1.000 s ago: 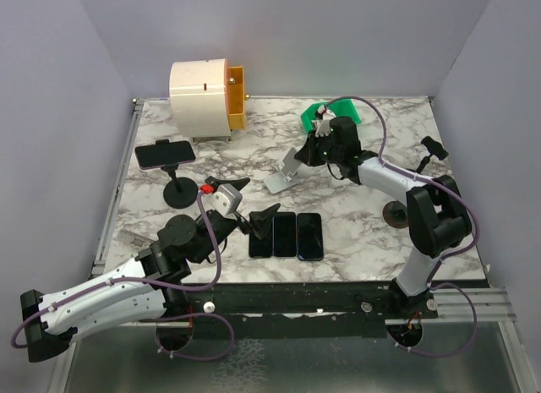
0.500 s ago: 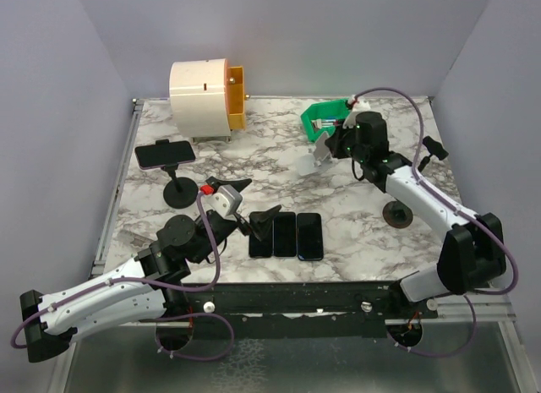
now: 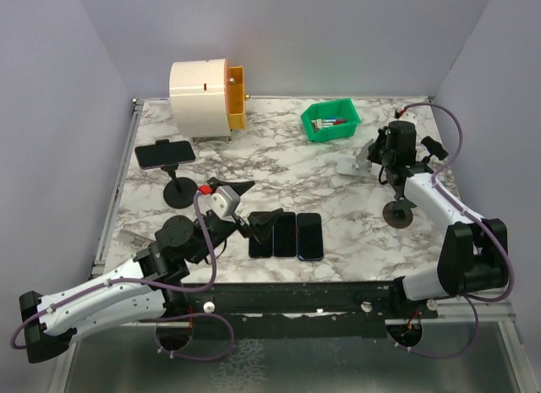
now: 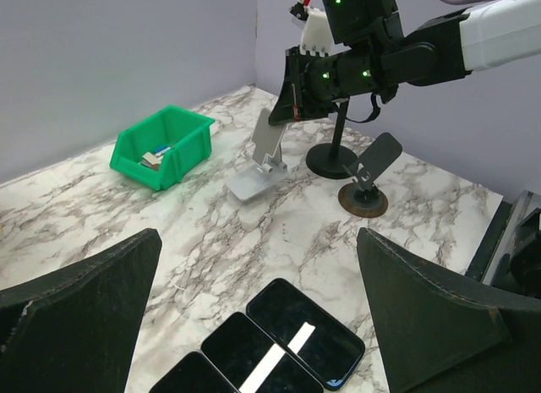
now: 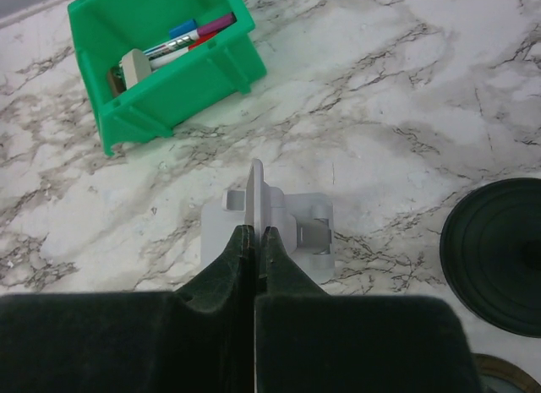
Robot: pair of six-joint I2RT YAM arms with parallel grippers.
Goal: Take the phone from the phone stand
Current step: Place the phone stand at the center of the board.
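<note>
Far left on the marble table (image 3: 245,161), the phone (image 3: 165,154) sits crosswise on top of its black phone stand (image 3: 179,190), close to the left arm. I only get it in the top view, and I can't make out how the cradle grips it. Behind it stands a white drum with an orange face (image 3: 203,90); what that is, I can't tell.

The left gripper (image 3: 254,201) hangs high near the front, fingers spread wide with nothing between them. Its wrist camera cuts both fingers off at the frame edges. Below it lie three dark phones (image 3: 286,235) in a row, flat on the table, the nearest one clipped by the bottom of the wrist view.

Further right, the green bin (image 5: 177,93) holds a few markers and a pale object too small to name. The right gripper (image 5: 255,241) pinches the upright plate of a white stand (image 5: 300,232) — fingers pressed tight against its two faces, hiding the lower part of the plate.

Rightmost, a black disc base (image 5: 499,249) runs out of frame, and a second dark stand with a tilted plate (image 4: 369,177) sits near it.
</note>
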